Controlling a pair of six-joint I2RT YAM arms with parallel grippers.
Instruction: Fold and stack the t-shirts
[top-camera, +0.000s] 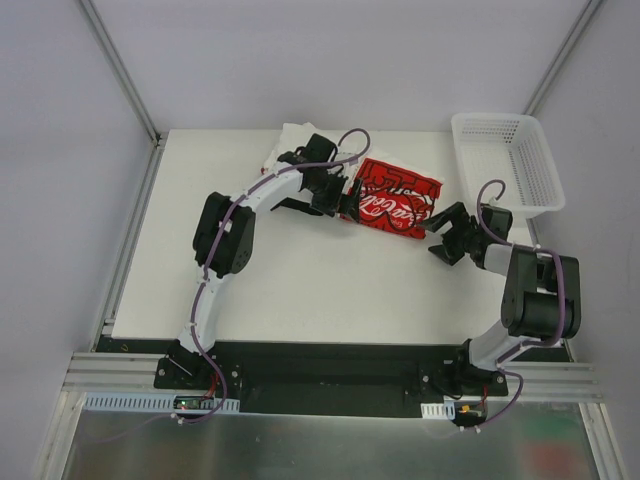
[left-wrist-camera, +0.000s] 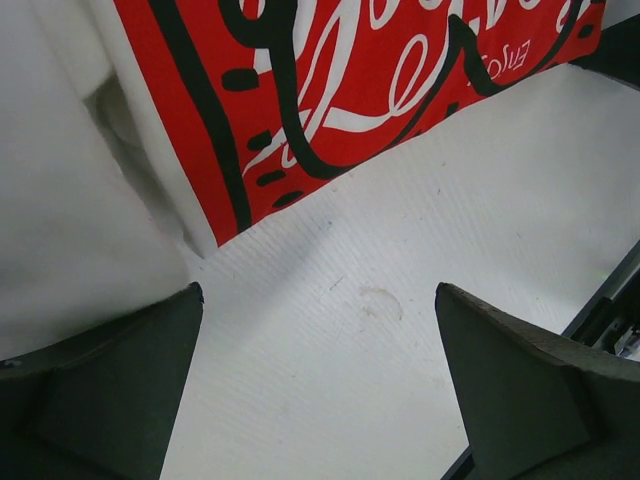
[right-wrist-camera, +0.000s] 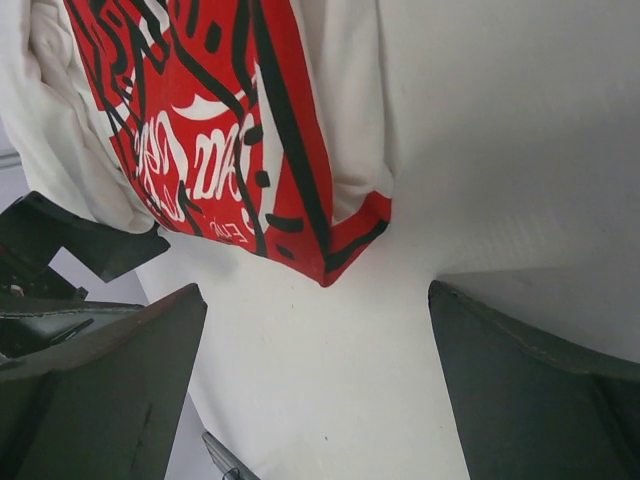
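The red shirt lies at the table's far middle, with white shirts just behind its left end. The 2 tools gape wide and empty: left gripper at its left edge, right gripper near its right corner.

Red shirt: red cloth with white script lettering and black outlines, folded into a rough rectangle. It lies flat and slightly askew at the far middle of the table.
White shirt: plain and rumpled, near the far edge, just left of the red shirt, partly hidden.
White border: white cloth runs along the red shirt's sides; cannot tell whether it belongs to that shirt.
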